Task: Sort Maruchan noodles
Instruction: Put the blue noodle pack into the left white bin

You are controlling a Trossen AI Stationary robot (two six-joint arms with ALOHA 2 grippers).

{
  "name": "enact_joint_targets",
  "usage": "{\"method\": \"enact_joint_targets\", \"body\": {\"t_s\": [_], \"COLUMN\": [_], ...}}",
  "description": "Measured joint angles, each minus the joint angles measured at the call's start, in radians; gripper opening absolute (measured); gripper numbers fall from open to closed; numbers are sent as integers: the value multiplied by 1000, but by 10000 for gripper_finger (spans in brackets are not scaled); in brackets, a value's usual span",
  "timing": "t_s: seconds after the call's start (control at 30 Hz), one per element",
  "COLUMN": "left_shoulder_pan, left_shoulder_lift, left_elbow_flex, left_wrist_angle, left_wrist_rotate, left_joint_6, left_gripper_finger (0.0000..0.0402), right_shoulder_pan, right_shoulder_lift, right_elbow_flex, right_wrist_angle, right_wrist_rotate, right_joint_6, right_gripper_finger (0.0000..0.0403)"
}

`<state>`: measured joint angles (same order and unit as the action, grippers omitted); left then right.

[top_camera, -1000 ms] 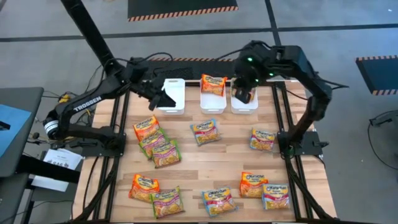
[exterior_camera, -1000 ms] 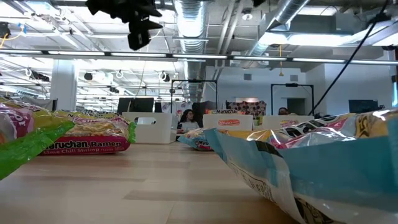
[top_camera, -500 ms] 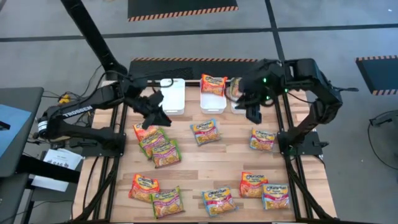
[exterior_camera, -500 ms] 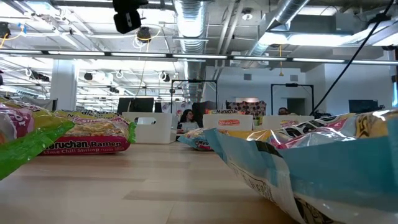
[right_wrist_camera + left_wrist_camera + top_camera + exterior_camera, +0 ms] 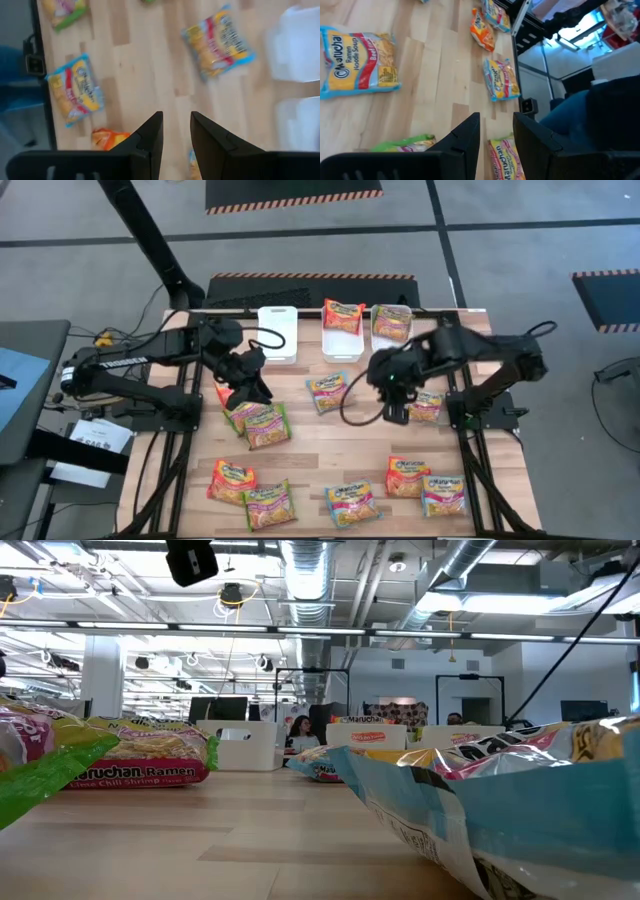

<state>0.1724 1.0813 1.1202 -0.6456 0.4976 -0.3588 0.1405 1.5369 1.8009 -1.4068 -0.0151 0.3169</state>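
While hovering, left gripper [image 5: 252,385] empty | noodle packets [image 5: 252,418] lie far below jaws

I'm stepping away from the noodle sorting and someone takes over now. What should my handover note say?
Left gripper: jaws open, empty, above the left packets.
Right gripper: jaws open, empty, above the table, between the centre packet and the right-edge packet.
Done: orange packet in the middle bin; one packet in the right bin. The left bin looks empty.
Left: ten packets on the table to sort.
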Motion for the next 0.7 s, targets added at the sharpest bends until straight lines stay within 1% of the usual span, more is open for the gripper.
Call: {"method": "enact_joint_targets", "body": {"t_s": [0.13,0.23,0.4,0.5,0.63,0.7], "left_shoulder_pan": [-25,-41,-59,-69,-79,-83], "left_shoulder_lift": [0,0,0,0,0,0], "left_elbow_flex": [0,0,0,0,0,0], "left_wrist_angle": [0,0,8,8,7,6], "left_wrist_rotate": [-36,-41,-42,-42,-42,-42], "left_joint_6": [-2,-2,-3,-2,9,11], "left_gripper_finger": [103,103,103,103,103,103], "right_shoulder_pan": [23,40,67,89,119,134], "right_shoulder_lift": [-30,-41,-42,-42,-42,-42], "right_elbow_flex": [-138,-222,-316,-365,-392,-405], "right_wrist_angle": [107,181,293,373,405,420], "right_wrist_rotate": [-99,-150,-225,-229,-224,-219], "right_joint_6": [8,8,8,26,94,102], "right_gripper_finger": [123,123,123,123,123,123]}}
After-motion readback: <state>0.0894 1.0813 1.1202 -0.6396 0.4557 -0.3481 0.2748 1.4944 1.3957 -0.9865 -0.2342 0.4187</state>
